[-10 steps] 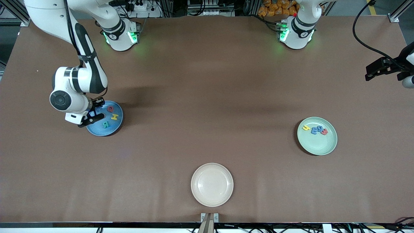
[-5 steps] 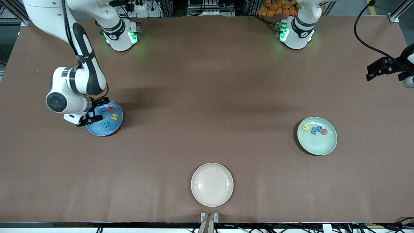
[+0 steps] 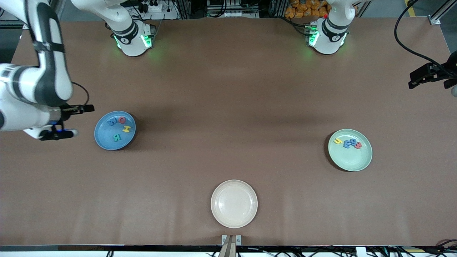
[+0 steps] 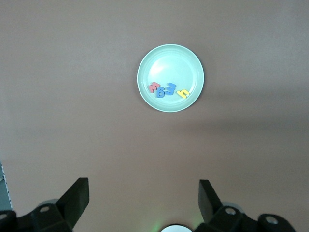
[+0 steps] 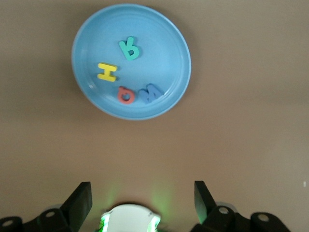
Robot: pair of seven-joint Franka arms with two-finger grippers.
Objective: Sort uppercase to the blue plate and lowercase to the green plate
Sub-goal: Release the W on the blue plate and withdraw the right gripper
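A: Brown counter [image 3: 228, 107] first, then the plates: how far along are we?

B: I judge it done. My blue plate [image 3: 115, 130] carries all four uppercase [image 3: 119, 126] letters: yellow H [image 3: 126, 129], teal R [image 3: 116, 136], red Q [image 3: 122, 120] and blue W [image 3: 113, 121]. My green plate [image 3: 350, 150] holds the lowercase [image 3: 348, 142] set: yellow h [image 3: 337, 140], blue m [image 3: 347, 144], blue g [image 3: 352, 141] and red w [image 3: 358, 145]. I see no letter loose on the counter, and the beige plate [image 3: 234, 203] has nothing on it.

A: And the fingers?

B: My right gripper [image 3: 68, 120] hangs over bare counter just beside the blue plate, fingers spread wide and carrying nothing; its wrist view shows the plate well out ahead of the tips. My left gripper [image 3: 421, 79] is over the counter's edge at its own end, fingers likewise wide and unloaded, the green plate well apart ahead of them. I see nothing left to sort.
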